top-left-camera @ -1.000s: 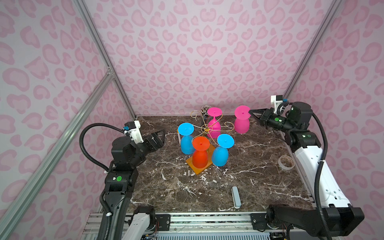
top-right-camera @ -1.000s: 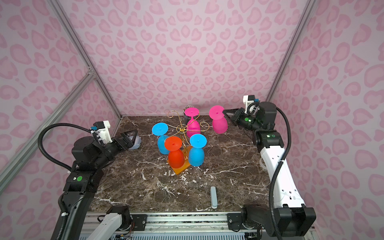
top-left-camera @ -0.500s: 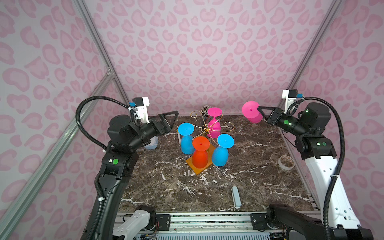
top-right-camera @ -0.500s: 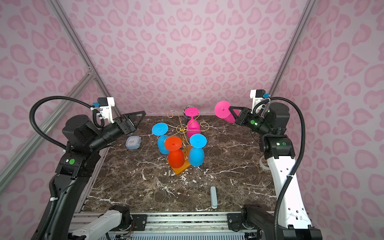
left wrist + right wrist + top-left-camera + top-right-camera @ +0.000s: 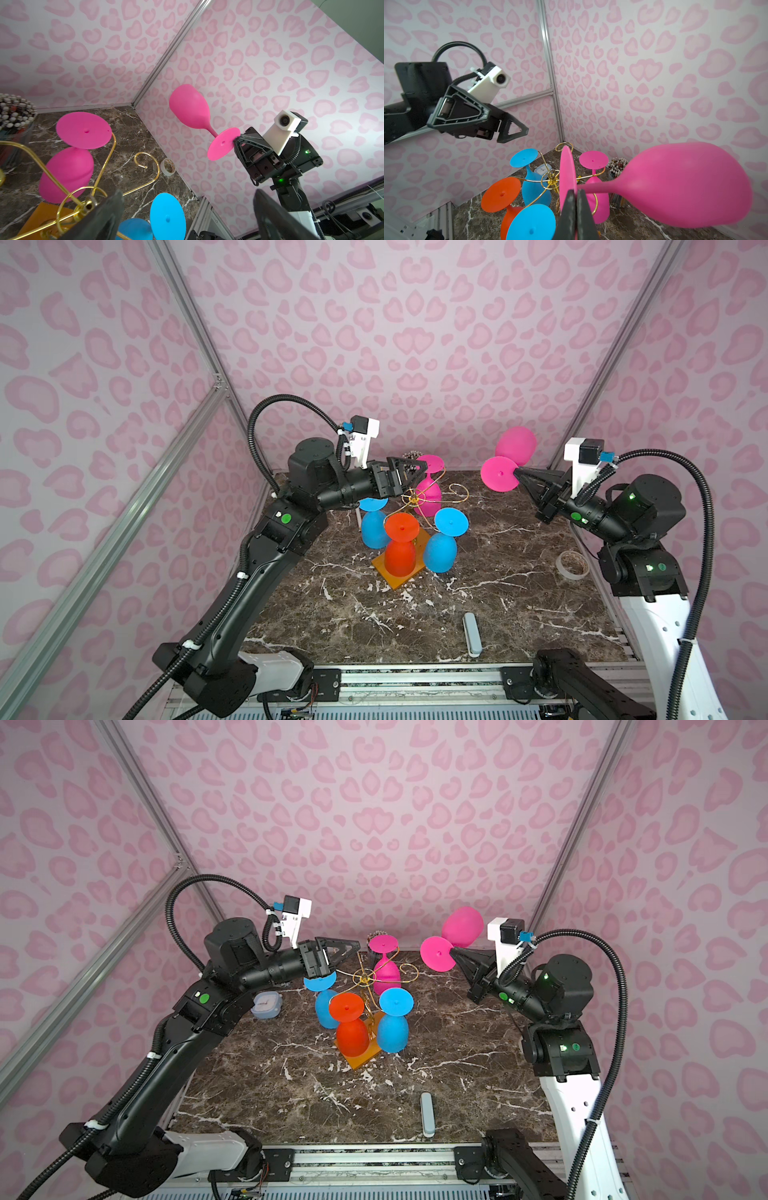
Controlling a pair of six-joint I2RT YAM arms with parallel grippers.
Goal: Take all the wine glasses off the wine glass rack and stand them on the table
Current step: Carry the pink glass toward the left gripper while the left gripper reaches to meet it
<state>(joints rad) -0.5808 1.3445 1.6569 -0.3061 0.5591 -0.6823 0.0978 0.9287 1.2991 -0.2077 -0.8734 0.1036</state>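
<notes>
- Over the last second the right gripper [image 5: 516, 475] has carried the bright pink plastic wine glass [image 5: 515, 446] up and away from the thin gold wire wine glass rack [image 5: 397, 580] with its orange-brown wooden base. The left gripper [image 5: 411, 475] has risen from the left edge of the dark marble counter [image 5: 519, 580].
- The right gripper's jaws are clamped on the rim of the glass's round foot. The glass hangs in the air near the counter's far right corner, tilted with its bowl uppermost, well apart from the rack.
- The left gripper hovers just above the rack's top, jaws spread wide and empty.
- Upside down on the rack, near the counter's middle, hang a second pink glass [image 5: 428, 491], a left blue glass [image 5: 374, 531], a right blue glass [image 5: 440, 551] and an orange-red glass [image 5: 399, 556].
</notes>
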